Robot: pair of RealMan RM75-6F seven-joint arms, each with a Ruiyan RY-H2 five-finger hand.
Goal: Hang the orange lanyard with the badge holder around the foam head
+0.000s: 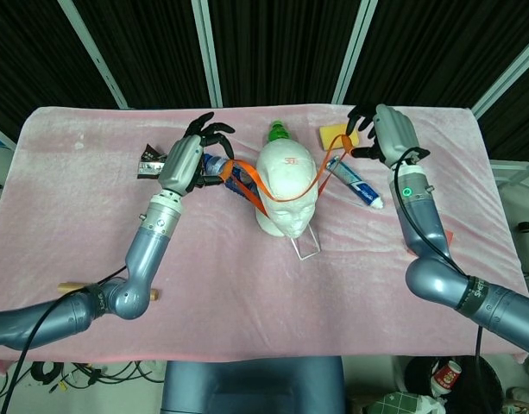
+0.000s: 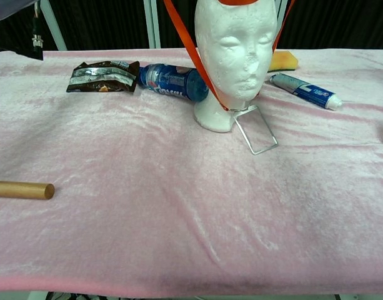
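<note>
Two hands up by the table's far edge, head view: left hand [image 1: 185, 157] and right hand [image 1: 383, 134] each pinch the orange lanyard [image 1: 247, 181], stretched across the top of the foam head [image 1: 287, 185].

Chest view: strap runs down beside the face; badge holder [image 2: 255, 129] hangs from it in front of the neck. Blue bottle [image 2: 172, 81] lies behind.

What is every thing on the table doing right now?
foam head: standing upright.
orange lanyard: stretched over the head's top, held on both sides.
badge holder: hanging from the lanyard.
left hand: holding the lanyard.
right hand: holding the lanyard.
blue bottle: lying down.
toothpaste tube: lying flat.
</note>
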